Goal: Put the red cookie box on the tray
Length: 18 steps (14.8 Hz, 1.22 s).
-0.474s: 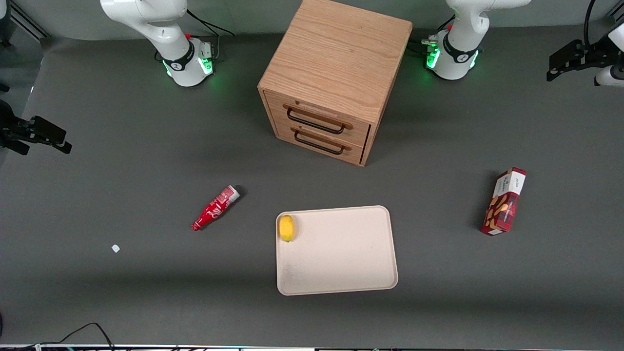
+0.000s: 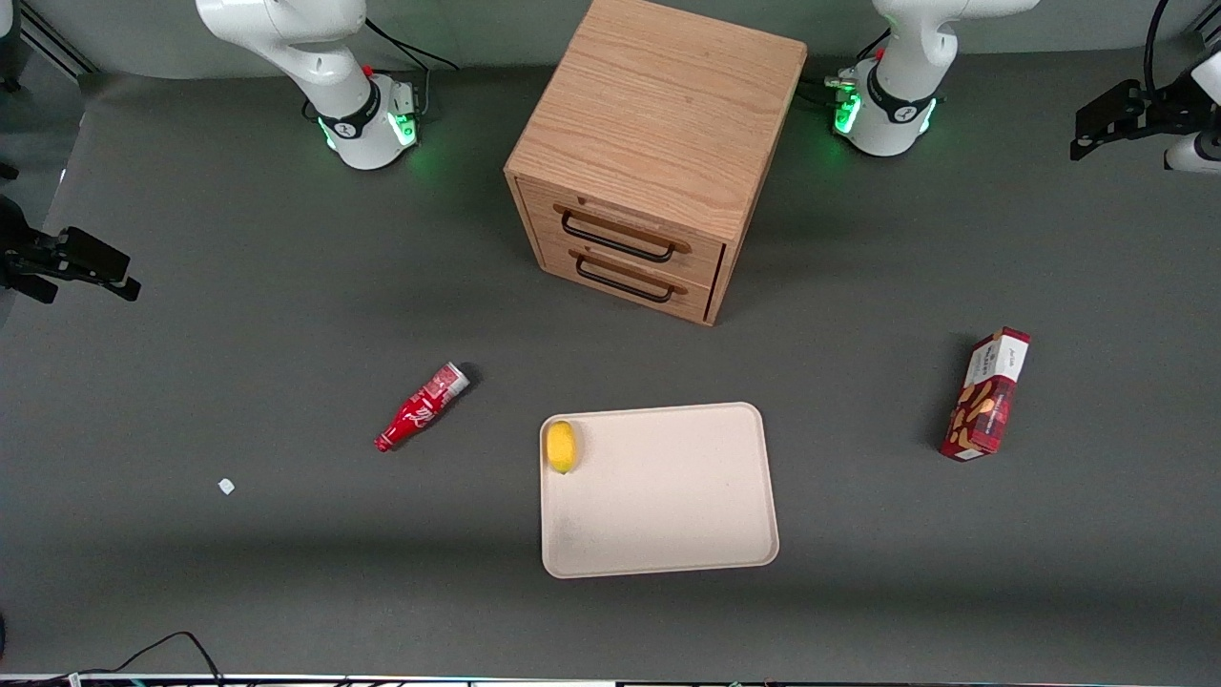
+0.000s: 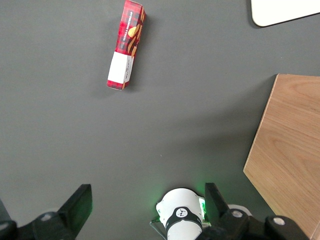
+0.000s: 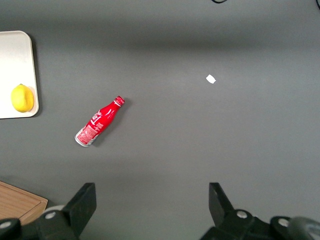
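The gripper (image 3: 147,210) hangs high near its arm's base, its 2 fingers (image 3: 77,207) spread wide with nothing between them. The box (image 3: 126,51) lies flat on the table, well apart from the fingers and nearer the front camera than they are, toward the working arm's end, its long axis running roughly toward that camera. It is slim, dark red, with a white panel and tan cookie pictures. The tray (image 2: 658,496) sits well apart from it, holding 1 lemon (image 2: 561,446).

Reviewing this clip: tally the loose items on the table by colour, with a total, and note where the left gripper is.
Red: 2, cookie box, soda bottle
Yellow: 1, lemon on tray
Cream: 1, tray
White: 1, small scrap
Total: 5
Gripper: open, high above the table, apart from the cookie box.
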Tool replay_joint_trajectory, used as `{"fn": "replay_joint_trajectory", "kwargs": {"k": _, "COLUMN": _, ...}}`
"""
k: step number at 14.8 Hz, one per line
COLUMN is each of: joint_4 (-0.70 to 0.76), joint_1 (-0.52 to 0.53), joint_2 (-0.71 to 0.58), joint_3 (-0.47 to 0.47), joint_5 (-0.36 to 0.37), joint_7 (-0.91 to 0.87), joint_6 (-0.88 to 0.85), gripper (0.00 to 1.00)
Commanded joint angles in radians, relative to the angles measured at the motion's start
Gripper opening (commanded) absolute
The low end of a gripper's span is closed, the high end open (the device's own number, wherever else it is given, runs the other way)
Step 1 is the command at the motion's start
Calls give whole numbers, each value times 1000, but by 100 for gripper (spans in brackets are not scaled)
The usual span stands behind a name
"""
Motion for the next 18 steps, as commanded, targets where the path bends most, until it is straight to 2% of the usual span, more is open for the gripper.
{"fn": "replay_joint_trajectory", "kwargs": {"k": 1, "joint_4": 29, "joint_1": -7, "joint_2": 10, "joint_3": -1, "joint_5": 15, "joint_7": -19, "joint_6": -23, "gripper": 100}}
{"fn": "replay_joint_trajectory", "kwargs": {"k": 6, "joint_4": 63, "joint_1": -4, "joint_2": 23, "joint_3": 1, "joint_5": 12, "joint_7": -13, "joint_6": -19, "gripper": 100}}
{"fn": "replay_joint_trajectory", "kwargs": {"k": 11, "joint_4": 319, "joint_1": 6, "joint_2": 217, "joint_3": 19, "joint_5": 13, "joint_7": 105, "joint_6": -69, "gripper": 100}}
{"fn": "replay_joint_trajectory", "kwargs": {"k": 16, "joint_4": 315, "joint_1": 7, "joint_2": 338, "joint_3": 76, "joint_5": 15, "joint_7": 315, "joint_6": -24, "gripper": 100}}
{"fn": "replay_joint_trajectory", "kwargs": {"k": 18, "joint_4": 241, "joint_1": 7, "joint_2": 374, "joint_3": 81, "joint_5": 10, "joint_7": 352, "joint_6": 50, "gripper": 100}}
